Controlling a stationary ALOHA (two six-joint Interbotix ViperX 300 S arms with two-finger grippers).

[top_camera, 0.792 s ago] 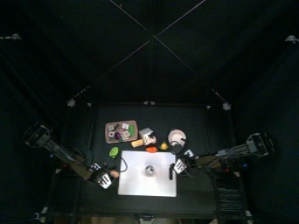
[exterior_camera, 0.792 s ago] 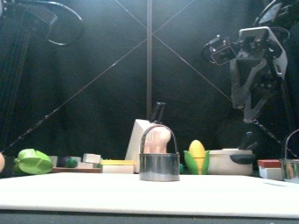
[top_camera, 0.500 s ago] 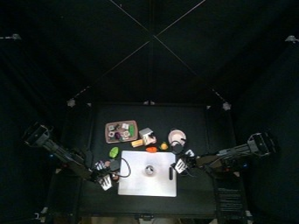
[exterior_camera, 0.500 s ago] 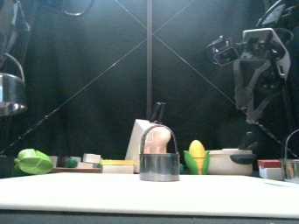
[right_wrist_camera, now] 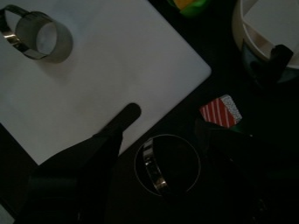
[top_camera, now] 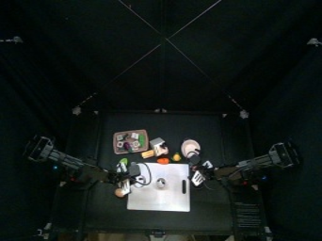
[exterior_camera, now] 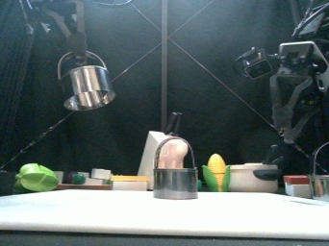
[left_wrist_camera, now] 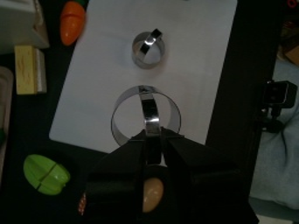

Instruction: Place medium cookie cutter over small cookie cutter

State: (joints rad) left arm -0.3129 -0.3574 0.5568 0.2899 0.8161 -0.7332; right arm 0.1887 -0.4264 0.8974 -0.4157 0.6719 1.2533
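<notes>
Left gripper (left_wrist_camera: 147, 147): your jaws clamp the handle of the medium cookie cutter (exterior_camera: 88, 86), held high above the white mat (left_wrist_camera: 176, 87). Small cookie cutter (exterior_camera: 175, 182): mid-mat. Right gripper (right_wrist_camera: 163, 131): you see its jaws spread, empty.

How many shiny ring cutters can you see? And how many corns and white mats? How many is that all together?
Shiny round metal cookie cutters: 3 (one held up in the air, one on the mat, one on the black table)
Yellow toy corn cob: 1
White rectangular mat: 1
Total: 5
</notes>
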